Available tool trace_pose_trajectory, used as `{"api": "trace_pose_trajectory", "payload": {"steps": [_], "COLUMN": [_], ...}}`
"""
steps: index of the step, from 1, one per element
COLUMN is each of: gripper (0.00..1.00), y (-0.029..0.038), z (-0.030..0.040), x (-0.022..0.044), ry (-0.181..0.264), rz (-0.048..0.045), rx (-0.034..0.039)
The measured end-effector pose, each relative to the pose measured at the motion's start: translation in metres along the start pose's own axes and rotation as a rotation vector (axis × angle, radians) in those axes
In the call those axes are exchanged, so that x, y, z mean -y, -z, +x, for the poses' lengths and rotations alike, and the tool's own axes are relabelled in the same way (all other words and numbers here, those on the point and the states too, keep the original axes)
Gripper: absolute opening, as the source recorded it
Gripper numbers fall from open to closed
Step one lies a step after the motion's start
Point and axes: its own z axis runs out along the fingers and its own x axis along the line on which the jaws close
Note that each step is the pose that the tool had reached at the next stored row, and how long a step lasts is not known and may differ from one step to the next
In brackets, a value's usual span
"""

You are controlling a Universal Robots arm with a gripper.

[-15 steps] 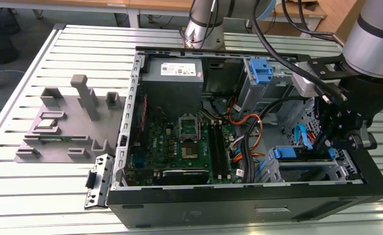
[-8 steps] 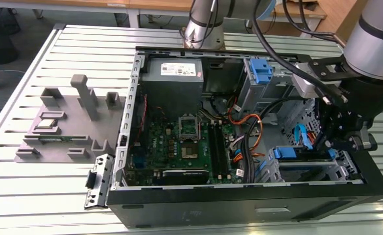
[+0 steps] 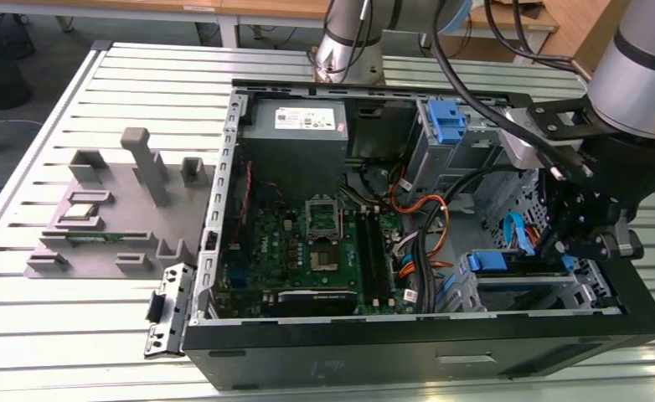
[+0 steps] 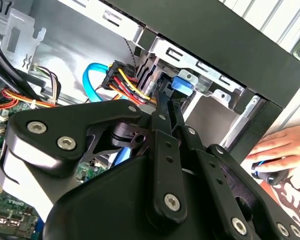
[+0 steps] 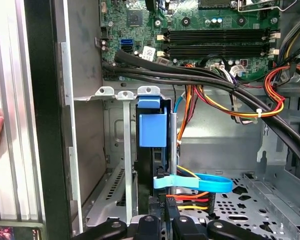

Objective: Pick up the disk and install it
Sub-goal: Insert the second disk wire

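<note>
Disk (image 5: pixel 152 131) standing on edge in the drive cage at the case's front corner, the gripper (image 5: pixel 162 222) poised right above it.

Nearest me, the black case (image 3: pixel 417 356) wall; just behind it the cage (image 3: pixel 574 289) holds the drive, blue rail (image 5: pixel 152 129) uppermost. The jaws are nearly closed. I'd judge it stiff, fairly heavy, slick on its metal faces and shock-sensitive, so best taken by the plastic rails. Farther in, cables (image 5: pixel 230 95), then the motherboard (image 3: pixel 305 251). A hand (image 4: pixel 280 147) rests outside the case.
</note>
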Motion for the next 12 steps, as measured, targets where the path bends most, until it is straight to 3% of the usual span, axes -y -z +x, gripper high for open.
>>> {"api": "trace_pose_trajectory", "payload": {"steps": [12], "gripper": [0.16], "y": [-0.0041], "z": [0.0000], "x": [-0.0015], "ry": [-0.021], "rz": [-0.0012], "rx": [-0.0024]}}
